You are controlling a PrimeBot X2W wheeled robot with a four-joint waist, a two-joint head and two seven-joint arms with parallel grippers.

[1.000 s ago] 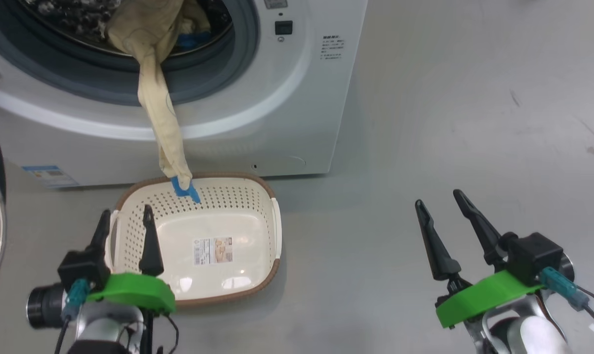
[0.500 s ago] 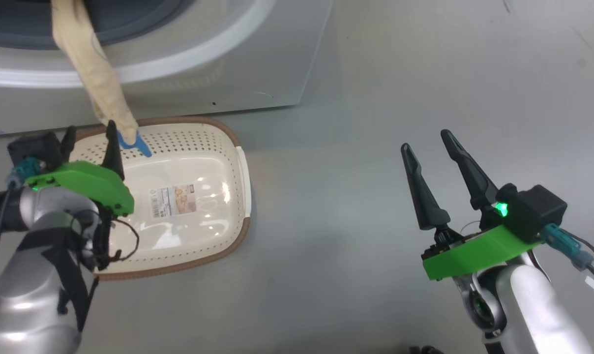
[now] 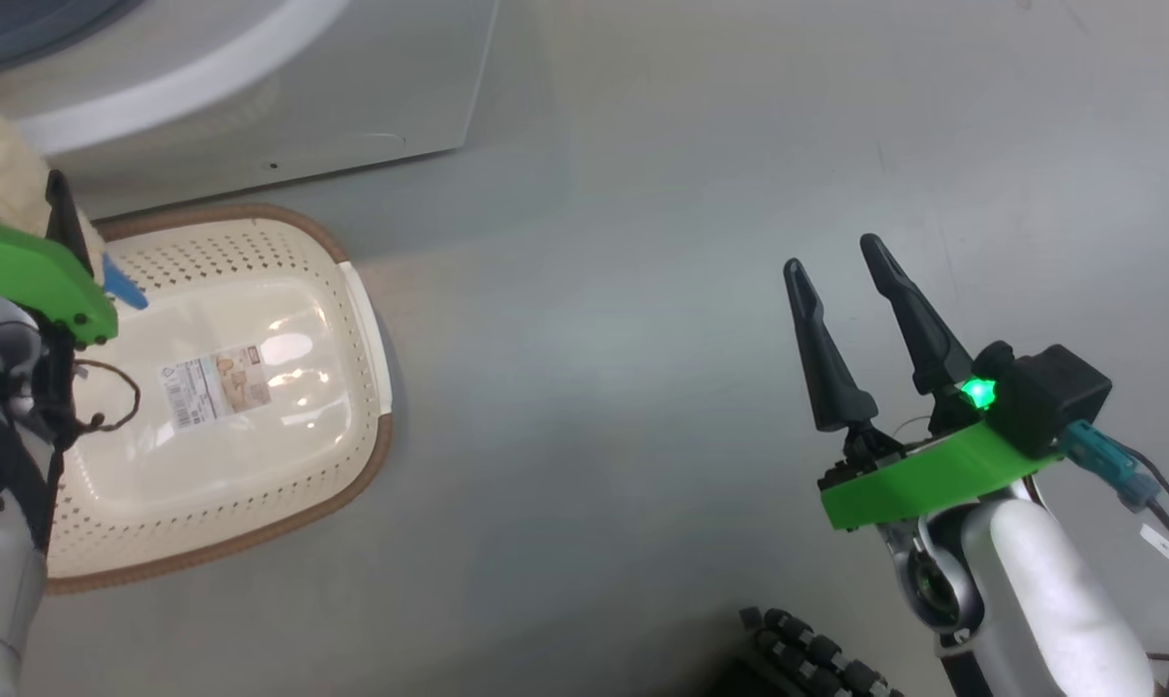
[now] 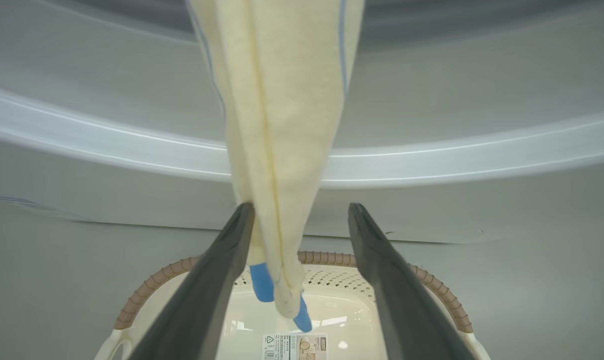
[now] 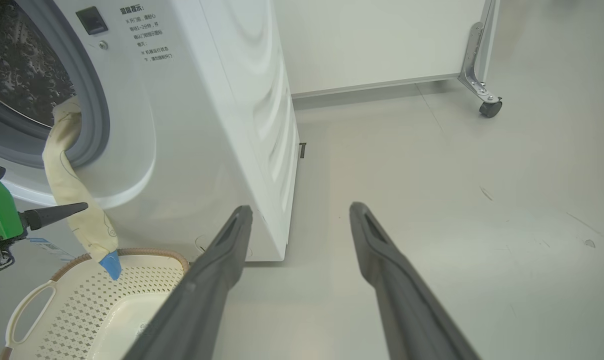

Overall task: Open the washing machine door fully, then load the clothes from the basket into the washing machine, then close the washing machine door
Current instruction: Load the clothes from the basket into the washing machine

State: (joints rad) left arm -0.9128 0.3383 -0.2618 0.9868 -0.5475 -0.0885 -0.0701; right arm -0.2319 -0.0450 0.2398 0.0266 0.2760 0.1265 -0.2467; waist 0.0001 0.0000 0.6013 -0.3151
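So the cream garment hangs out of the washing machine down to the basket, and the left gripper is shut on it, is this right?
Not quite. The left gripper is open, not shut on the clothes: the left wrist view shows its fingers spread, with the clothes hanging between them. The clothes do hang from the washing machine down to the basket.

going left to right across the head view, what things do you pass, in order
left hand at the left edge → basket → bare floor → right hand
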